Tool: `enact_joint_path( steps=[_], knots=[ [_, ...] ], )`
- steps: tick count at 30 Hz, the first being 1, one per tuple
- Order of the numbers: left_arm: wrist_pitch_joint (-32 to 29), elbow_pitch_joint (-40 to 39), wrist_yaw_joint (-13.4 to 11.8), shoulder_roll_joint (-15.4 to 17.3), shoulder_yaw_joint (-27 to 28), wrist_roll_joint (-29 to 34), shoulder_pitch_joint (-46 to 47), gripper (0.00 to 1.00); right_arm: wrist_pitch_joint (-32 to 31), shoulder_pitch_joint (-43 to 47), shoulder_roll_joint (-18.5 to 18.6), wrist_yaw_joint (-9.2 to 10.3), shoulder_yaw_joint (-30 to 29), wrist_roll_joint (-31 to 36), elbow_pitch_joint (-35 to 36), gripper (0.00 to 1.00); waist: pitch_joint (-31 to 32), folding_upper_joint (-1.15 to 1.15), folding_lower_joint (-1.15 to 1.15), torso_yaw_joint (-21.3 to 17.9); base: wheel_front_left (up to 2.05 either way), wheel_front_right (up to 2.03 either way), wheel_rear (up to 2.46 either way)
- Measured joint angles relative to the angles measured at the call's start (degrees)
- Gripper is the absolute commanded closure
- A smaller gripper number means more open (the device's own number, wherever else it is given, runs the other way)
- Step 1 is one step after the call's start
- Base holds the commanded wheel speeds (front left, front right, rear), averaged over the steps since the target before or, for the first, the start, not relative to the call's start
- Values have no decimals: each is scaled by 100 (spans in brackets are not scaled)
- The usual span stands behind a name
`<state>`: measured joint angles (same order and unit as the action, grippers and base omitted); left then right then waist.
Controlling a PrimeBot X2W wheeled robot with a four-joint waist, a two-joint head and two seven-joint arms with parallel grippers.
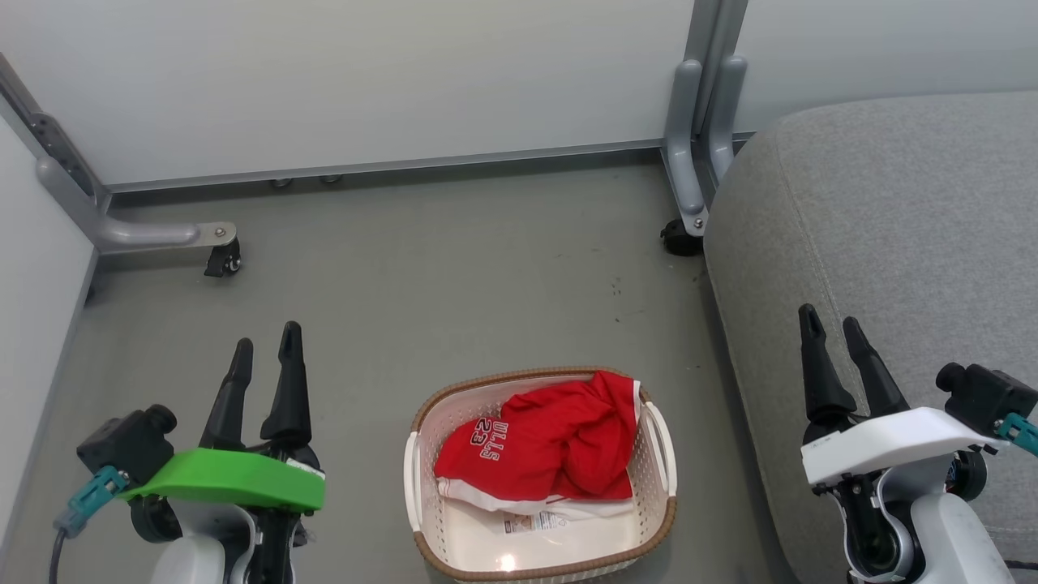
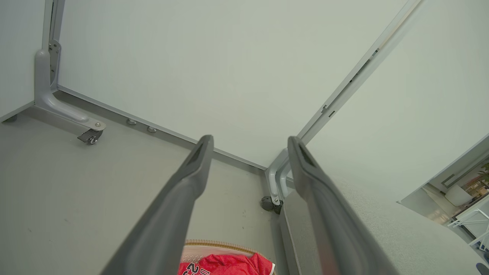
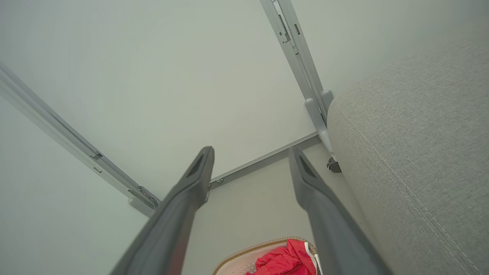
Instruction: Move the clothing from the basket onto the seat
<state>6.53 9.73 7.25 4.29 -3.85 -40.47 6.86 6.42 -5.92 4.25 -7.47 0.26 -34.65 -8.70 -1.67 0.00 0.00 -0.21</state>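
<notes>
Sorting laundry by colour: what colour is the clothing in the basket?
The clothing is red with white trim and lettering, clearest in the head view.

L pincer (image 1: pixel 266 339) & R pincer (image 1: pixel 829 319) both open, upright.

The right gripper (image 3: pixel 250 152) rises from six o'clock, its two dark fingers spread wide apart. Between them at six o'clock sits the basket (image 3: pixel 244 251), with red clothing (image 3: pixel 282 261) bunched inside against its right end. The grey seat (image 3: pixel 412 152) spans two to five o'clock. A black caster (image 3: pixel 333 165) stands just beside its edge on the floor (image 3: pixel 248 214).
</notes>
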Motion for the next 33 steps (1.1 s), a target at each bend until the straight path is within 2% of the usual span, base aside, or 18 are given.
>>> enact_joint_path(
  steps=[33],
  knots=[
    [467, 414, 7, 22, -216, 2115, -5, 0, 478, 10, -26, -1, 237, 1950, -145, 0, -12, 0, 0, -37, 0, 0, 0]
  ],
)
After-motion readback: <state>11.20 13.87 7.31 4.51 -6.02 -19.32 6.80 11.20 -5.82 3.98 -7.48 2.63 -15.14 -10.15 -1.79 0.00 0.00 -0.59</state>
